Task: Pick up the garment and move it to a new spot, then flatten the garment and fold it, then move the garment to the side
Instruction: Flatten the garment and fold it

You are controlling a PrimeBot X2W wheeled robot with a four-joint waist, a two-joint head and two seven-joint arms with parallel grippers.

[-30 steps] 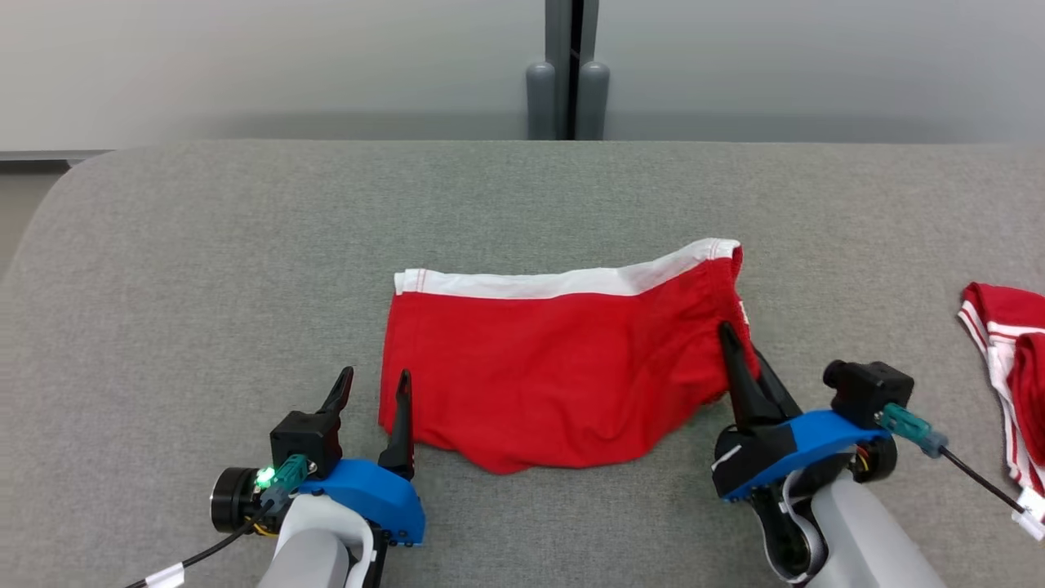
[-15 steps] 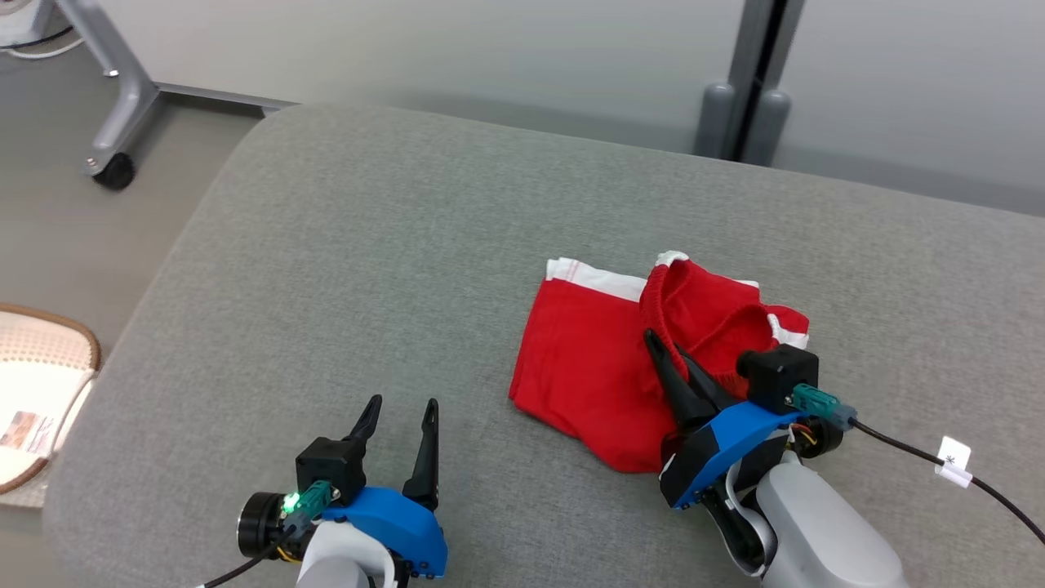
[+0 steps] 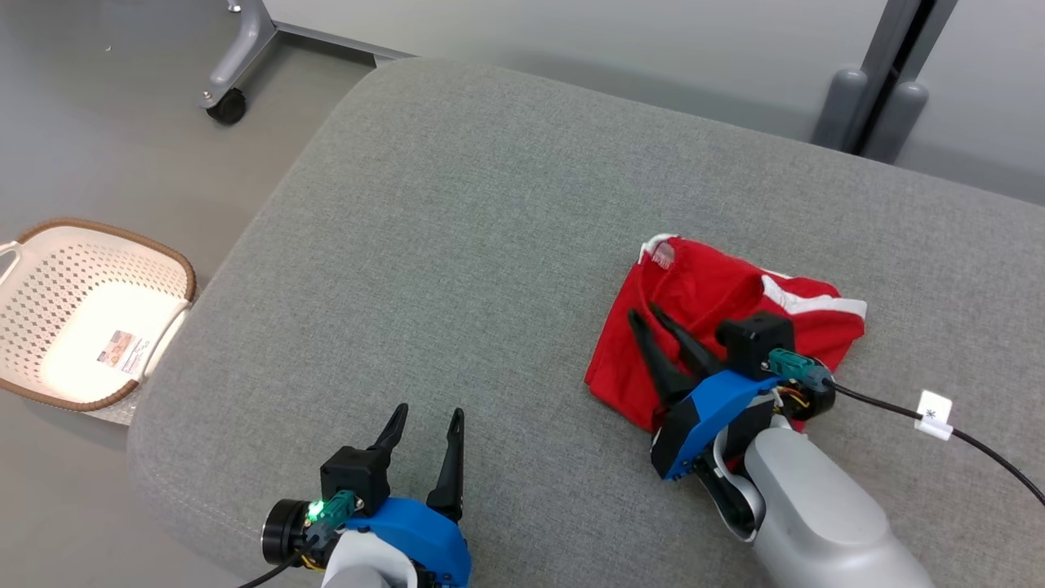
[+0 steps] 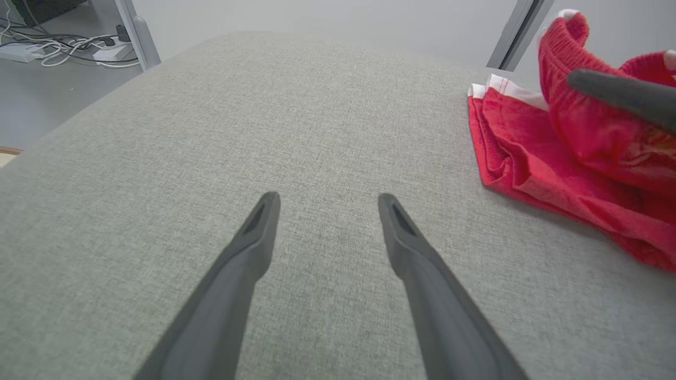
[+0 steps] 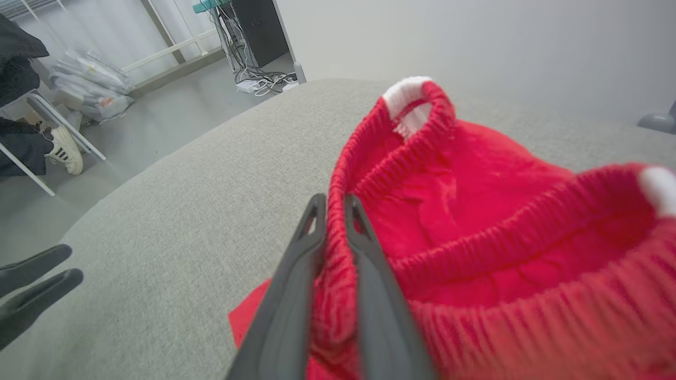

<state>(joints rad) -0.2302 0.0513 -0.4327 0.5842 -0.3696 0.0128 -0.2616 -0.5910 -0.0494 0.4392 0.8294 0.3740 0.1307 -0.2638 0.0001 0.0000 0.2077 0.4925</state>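
Note:
The red garment [image 3: 710, 286] with a white waistband lies doubled over on the grey padded table [image 3: 449, 204], right of centre. My right gripper [image 3: 642, 311] rests on its left part, shut on a ribbed red hem; in the right wrist view that hem runs between the two fingers of the right gripper [image 5: 335, 199], and the garment [image 5: 465, 227] bulges beyond them. My left gripper [image 3: 429, 411] stands open near the front edge, well left of the cloth. Its wrist view shows the left gripper [image 4: 328, 197] over bare grey fabric, with the garment [image 4: 528, 158] at the right.
A white perforated basket [image 3: 106, 237] with a brown rim sits on the floor left of the table. A grey wheeled stand leg [image 3: 229, 102] is at the far left, a grey post [image 3: 873, 106] behind the table. The table's rounded left corner is close to my left arm.
The head camera has swung left and the view shifted. My right gripper has carried the garment's right edge over to the left, doubling the cloth. The left gripper stays open.

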